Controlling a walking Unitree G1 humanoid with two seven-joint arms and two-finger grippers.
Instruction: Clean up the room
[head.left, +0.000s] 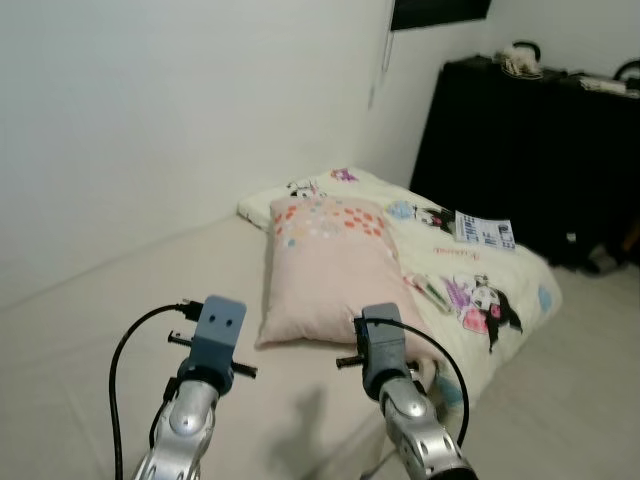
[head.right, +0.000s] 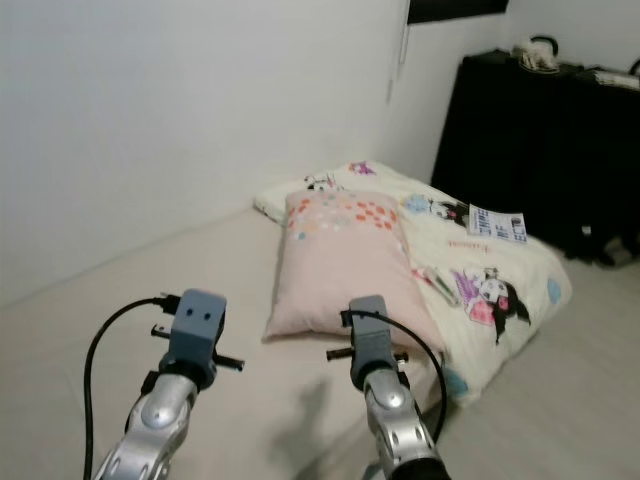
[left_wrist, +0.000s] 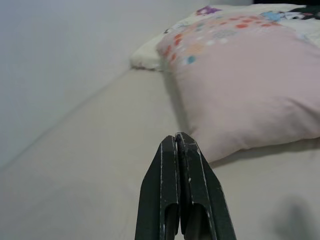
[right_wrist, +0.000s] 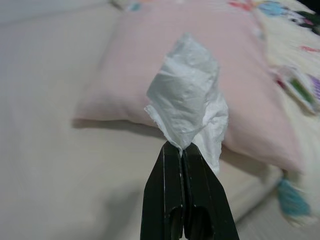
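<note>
Pinching a crumpled white tissue (right_wrist: 189, 107) between its clenched black fingers (right_wrist: 172, 200), the right hand (right_wrist: 182, 149) hovers at about 5 o'clock in the head views, above the cream mattress (head.left: 90, 330). At 7 o'clock the left hand (left_wrist: 178, 142) is clenched too, its fingers pressed together on nothing, pointing toward the near edge of the pink pillow (head.left: 325, 270). That pillow, dotted with coloured spots at its far end, lies just beyond both hands toward 12 o'clock. Under it and spreading toward 2 o'clock is a cream blanket (head.left: 480, 275) printed with cartoon characters, with a blue-and-white packet (head.left: 485, 233) on it. Farther still, at 1 to 2 o'clock, stands a black cabinet (head.left: 530, 150) against the white wall (head.left: 150, 110).
</note>
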